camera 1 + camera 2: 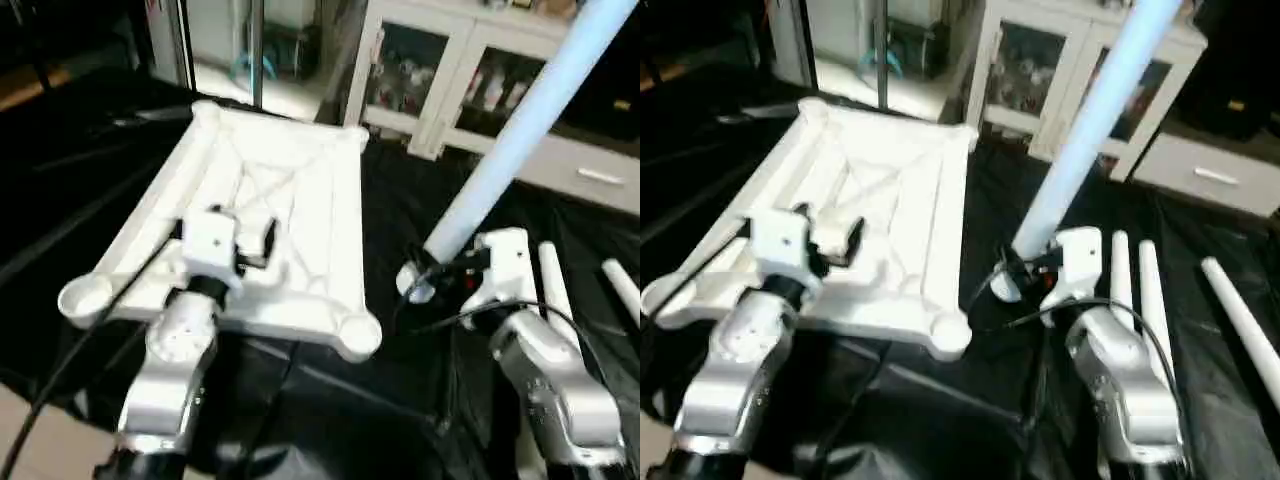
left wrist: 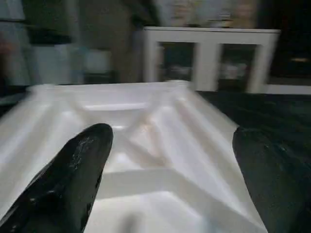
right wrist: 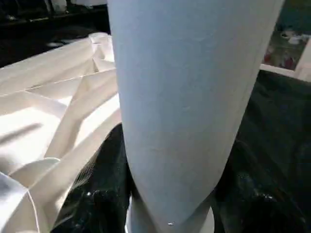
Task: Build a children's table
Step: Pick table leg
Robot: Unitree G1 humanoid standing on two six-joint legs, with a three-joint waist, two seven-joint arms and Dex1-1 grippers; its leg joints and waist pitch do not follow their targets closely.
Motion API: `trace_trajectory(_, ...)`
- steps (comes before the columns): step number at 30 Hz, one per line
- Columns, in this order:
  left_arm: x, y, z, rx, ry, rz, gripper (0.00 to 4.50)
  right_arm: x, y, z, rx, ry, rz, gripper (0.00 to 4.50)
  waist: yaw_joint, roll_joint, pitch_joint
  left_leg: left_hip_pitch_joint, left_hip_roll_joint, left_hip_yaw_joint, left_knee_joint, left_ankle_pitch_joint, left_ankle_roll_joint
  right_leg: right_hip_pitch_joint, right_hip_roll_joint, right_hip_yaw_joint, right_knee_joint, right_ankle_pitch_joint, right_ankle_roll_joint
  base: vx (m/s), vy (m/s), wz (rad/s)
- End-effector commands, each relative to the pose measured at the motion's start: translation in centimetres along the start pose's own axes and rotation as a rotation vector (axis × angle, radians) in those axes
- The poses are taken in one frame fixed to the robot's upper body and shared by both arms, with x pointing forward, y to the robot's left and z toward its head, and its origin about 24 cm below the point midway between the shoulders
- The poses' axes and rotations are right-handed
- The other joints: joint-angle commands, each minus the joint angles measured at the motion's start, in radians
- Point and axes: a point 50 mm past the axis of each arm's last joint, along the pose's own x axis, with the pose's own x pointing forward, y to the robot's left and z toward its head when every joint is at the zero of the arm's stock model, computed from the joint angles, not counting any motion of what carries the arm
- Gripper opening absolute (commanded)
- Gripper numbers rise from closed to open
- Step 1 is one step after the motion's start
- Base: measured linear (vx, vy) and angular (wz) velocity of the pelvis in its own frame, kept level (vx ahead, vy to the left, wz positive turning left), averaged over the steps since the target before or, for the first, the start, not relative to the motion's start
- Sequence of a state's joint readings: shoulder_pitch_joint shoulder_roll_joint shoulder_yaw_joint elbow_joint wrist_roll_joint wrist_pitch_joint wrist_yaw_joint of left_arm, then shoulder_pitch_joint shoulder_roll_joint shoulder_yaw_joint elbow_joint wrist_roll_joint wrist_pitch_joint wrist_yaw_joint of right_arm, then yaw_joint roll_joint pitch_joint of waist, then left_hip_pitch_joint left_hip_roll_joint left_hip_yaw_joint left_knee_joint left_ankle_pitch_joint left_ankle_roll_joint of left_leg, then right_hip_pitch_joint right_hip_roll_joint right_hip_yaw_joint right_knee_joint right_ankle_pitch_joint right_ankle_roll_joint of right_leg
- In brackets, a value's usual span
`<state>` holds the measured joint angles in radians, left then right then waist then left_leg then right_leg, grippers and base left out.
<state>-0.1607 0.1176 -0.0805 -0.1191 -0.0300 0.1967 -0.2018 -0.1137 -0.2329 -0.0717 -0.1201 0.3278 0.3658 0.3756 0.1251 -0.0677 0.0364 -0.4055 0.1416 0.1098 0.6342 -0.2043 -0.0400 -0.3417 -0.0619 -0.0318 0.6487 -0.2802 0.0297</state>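
The white tabletop (image 1: 315,215) lies upside down on the black cloth, its X-ribs facing up and round sockets at the corners. My left gripper (image 1: 262,243) hovers over its near part, open, with nothing between the black fingers (image 2: 77,170). My right gripper (image 1: 428,276) is shut on the lower end of a long white leg (image 1: 520,130). That leg tilts up and away to the right, and its end hangs just right of the near right corner socket (image 1: 357,335). In the right wrist view the leg (image 3: 189,97) stands close in front, with the tabletop's edge (image 3: 58,111) beside it.
Three more white legs (image 1: 1120,270) (image 1: 1152,290) (image 1: 1240,320) lie on the black cloth (image 1: 330,420) to the right of my right arm. A white cabinet with glass doors (image 1: 440,70) stands behind the work area.
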Motion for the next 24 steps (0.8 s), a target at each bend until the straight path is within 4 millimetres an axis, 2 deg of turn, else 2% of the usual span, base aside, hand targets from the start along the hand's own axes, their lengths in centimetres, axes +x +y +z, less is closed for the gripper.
trace_trajectory(1, 0.0, -1.0, -0.2, -0.010, 0.013, -0.087, 4.40, -0.4, -0.6, 1.3, -0.020, -0.051, -0.010, 1.87, -0.002, 0.015, -0.043, 0.046, 0.078, -0.014, -0.100, -0.075, -0.022, 0.029, -0.082, 0.026, -0.072, 0.131, -0.143, -0.084, 0.009, 0.00)
trace_trajectory(2, 0.0, -1.1, -0.3, -0.006, 0.026, -0.117, 4.40, -0.5, -0.8, 1.5, -0.020, -0.056, -0.005, 1.87, -0.005, 0.018, -0.041, 0.054, 0.085, -0.009, -0.115, -0.193, -0.049, 0.025, -0.081, 0.025, -0.082, 0.043, -0.151, -0.092, 0.005, 0.02)
trace_trajectory(3, 0.1, -1.2, -0.3, -0.003, 0.038, -0.198, 4.40, -0.7, -1.0, 1.7, -0.027, -0.060, 0.010, 1.87, -0.010, 0.019, -0.033, 0.059, 0.088, -0.003, -0.125, -0.284, -0.064, 0.014, -0.083, 0.028, -0.094, -0.044, -0.152, -0.093, -0.007, 0.04)
trace_trajectory(4, 0.2, -1.3, -0.3, -0.011, 0.040, -0.215, 4.40, -0.7, -1.1, 1.8, -0.029, -0.060, 0.013, 1.87, -0.016, 0.019, -0.025, 0.056, 0.086, 0.001, -0.133, -0.367, -0.082, 0.012, -0.089, 0.030, -0.107, -0.177, -0.144, -0.093, -0.007, 0.04)
trace_trajectory(5, 0.4, -1.2, -0.2, -0.010, 0.033, -0.249, 4.40, -0.8, -1.2, 1.8, -0.035, -0.055, 0.026, 1.87, -0.017, 0.016, -0.019, 0.056, 0.085, 0.003, -0.135, -0.406, -0.091, 0.009, -0.092, 0.031, -0.115, -0.257, -0.135, -0.094, -0.008, -0.03)
trace_trajectory(6, 0.6, -1.1, 0.0, -0.009, 0.027, -0.271, 4.40, -0.8, -1.3, 1.8, -0.038, -0.052, 0.035, 1.87, -0.016, 0.010, -0.018, 0.065, 0.082, 0.006, -0.133, -0.452, -0.103, 0.002, -0.098, 0.032, -0.132, -0.380, -0.112, -0.088, -0.003, -0.06)
trace_trajectory(7, 0.6, -1.1, 0.0, -0.009, 0.027, -0.271, 4.40, -0.8, -1.3, 1.8, -0.038, -0.052, 0.035, 1.87, -0.016, 0.008, -0.018, 0.066, 0.081, 0.008, -0.134, -0.455, -0.102, 0.001, -0.102, 0.032, -0.138, -0.423, -0.099, -0.088, -0.003, -0.06)
trace_trajectory(8, 0.9, -1.3, 0.1, 0.012, 0.045, -0.410, 4.40, -0.9, -1.6, 2.1, -0.049, -0.049, 0.073, 1.87, -0.012, 0.014, -0.022, 0.069, 0.082, 0.008, -0.135, -0.431, -0.099, 0.000, -0.107, 0.032, -0.142, -0.441, -0.084, -0.066, -0.002, -0.04)
trace_trajectory(9, 0.8, -1.5, 0.1, 0.007, 0.068, -0.502, 4.40, -0.9, -1.6, 2.4, -0.052, -0.051, 0.103, 1.87, -0.011, 0.016, -0.025, 0.067, 0.086, 0.009, -0.137, -0.401, -0.095, -0.003, -0.105, 0.034, -0.139, -0.401, -0.084, 0.000, 0.000, 0.00)
trace_trajectory(11, 0.6, -1.6, 0.1, 0.008, 0.092, -0.588, 4.40, -0.9, -1.7, 2.7, -0.048, -0.054, 0.136, 1.87, -0.014, 0.017, -0.026, 0.057, 0.086, 0.008, -0.144, -0.381, -0.093, 0.003, -0.099, 0.029, -0.126, -0.325, -0.098, 0.000, 0.000, 0.00)
trace_trajectory(12, 0.2, -1.7, -0.2, 0.012, 0.135, -0.676, 4.40, -1.0, -1.7, 3.1, -0.044, -0.057, 0.175, 1.87, -0.015, 0.027, -0.030, 0.052, 0.084, 0.008, -0.145, -0.350, -0.087, 0.006, -0.095, 0.027, -0.116, -0.267, -0.110, 0.000, 0.000, 0.00)
trace_trajectory(13, 0.0, -1.7, -0.4, 0.016, 0.164, -0.728, 4.40, -1.1, -1.6, 3.3, -0.041, -0.059, 0.199, 1.87, -0.016, 0.022, -0.032, 0.051, 0.085, 0.010, -0.144, -0.333, -0.080, 0.008, -0.094, 0.027, -0.115, -0.236, -0.115, 0.000, 0.000, 0.00)
trace_trajectory(14, -0.4, -1.7, -0.7, 0.032, 0.205, -0.795, 4.40, -1.2, -1.6, 3.5, -0.042, -0.051, 0.234, 1.87, -0.016, 0.023, -0.035, 0.049, 0.082, 0.013, -0.142, -0.302, -0.065, 0.009, -0.090, 0.026, -0.109, -0.195, -0.126, 0.000, 0.000, 0.00)
trace_trajectory(15, -0.6, -1.7, -0.8, 0.042, 0.232, -0.838, 4.40, -1.2, -1.6, 3.6, -0.042, -0.045, 0.256, 1.87, -0.017, 0.025, -0.036, 0.051, 0.084, 0.018, -0.140, -0.288, -0.062, 0.003, -0.089, 0.027, -0.105, -0.157, -0.139, 0.000, 0.000, 0.00)
trace_trajectory(16, -0.9, -1.3, -1.5, 0.097, 0.320, -0.926, 4.40, -1.5, -1.3, 3.7, -0.062, -0.018, 0.326, 1.87, -0.014, 0.024, -0.042, 0.054, 0.085, 0.021, -0.134, -0.246, -0.051, 0.005, -0.091, 0.028, -0.099, -0.094, -0.155, 0.000, 0.000, 0.00)
trace_trajectory(17, -0.9, -1.1, -1.6, 0.114, 0.343, -0.942, 4.40, -1.5, -1.3, 3.7, -0.066, -0.010, 0.344, 1.87, -0.014, 0.022, -0.044, 0.051, 0.082, 0.023, -0.131, -0.211, -0.037, 0.006, -0.087, 0.028, -0.097, -0.056, -0.157, 0.000, 0.000, 0.00)
trace_trajectory(18, -0.9, -0.7, -1.9, 0.143, 0.381, -0.965, 4.40, -1.7, -1.1, 3.7, -0.071, 0.003, 0.375, 1.87, -0.012, 0.029, -0.051, 0.050, 0.080, 0.028, -0.121, -0.127, -0.018, 0.005, -0.082, 0.027, -0.083, 0.063, -0.172, 0.000, 0.000, 0.00)
trace_trajectory(19, -0.4, 0.3, -2.1, 0.232, 0.423, -0.980, 4.40, -1.9, -0.9, 3.7, -0.068, 0.018, 0.418, 1.87, -0.012, 0.026, -0.049, 0.048, 0.076, 0.032, -0.116, -0.081, 0.010, 0.005, -0.077, 0.026, -0.083, 0.126, -0.178, 0.000, 0.000, 0.00)
trace_trajectory(21, 0.3, 1.2, -2.2, 0.271, 0.439, -0.963, 4.40, -2.1, -0.5, 3.7, -0.060, 0.030, 0.453, 1.87, -0.010, 0.029, -0.053, 0.046, 0.079, 0.035, -0.111, -0.051, 0.029, 0.008, -0.083, 0.025, -0.076, 0.174, -0.195, 0.000, 0.000, 0.00)
trace_trajectory(22, 0.5, 1.5, -2.1, 0.281, 0.447, -0.969, 4.40, -2.2, -0.3, 3.6, -0.055, 0.037, 0.469, 1.87, -0.008, 0.034, -0.054, 0.049, 0.080, 0.036, -0.111, -0.062, 0.028, 0.005, -0.083, 0.024, -0.076, 0.169, -0.203, 0.000, 0.000, 0.00)
trace_trajectory(23, 0.7, 1.7, -2.0, 0.289, 0.454, -0.976, 4.40, -2.2, -0.2, 3.6, -0.051, 0.042, 0.483, 1.87, -0.008, 0.030, -0.053, 0.047, 0.083, 0.038, -0.112, -0.080, 0.023, 0.006, -0.084, 0.024, -0.075, 0.164, -0.214, 0.000, 0.000, 0.00)
trace_trajectory(24, 0.8, 1.9, -2.0, 0.296, 0.459, -0.979, 4.40, -2.3, 0.0, 3.5, -0.048, 0.047, 0.496, 1.87, -0.006, 0.032, -0.054, 0.049, 0.085, 0.038, -0.113, -0.091, 0.017, 0.004, -0.085, 0.024, -0.073, 0.164, -0.226, 0.000, 0.000, 0.00)
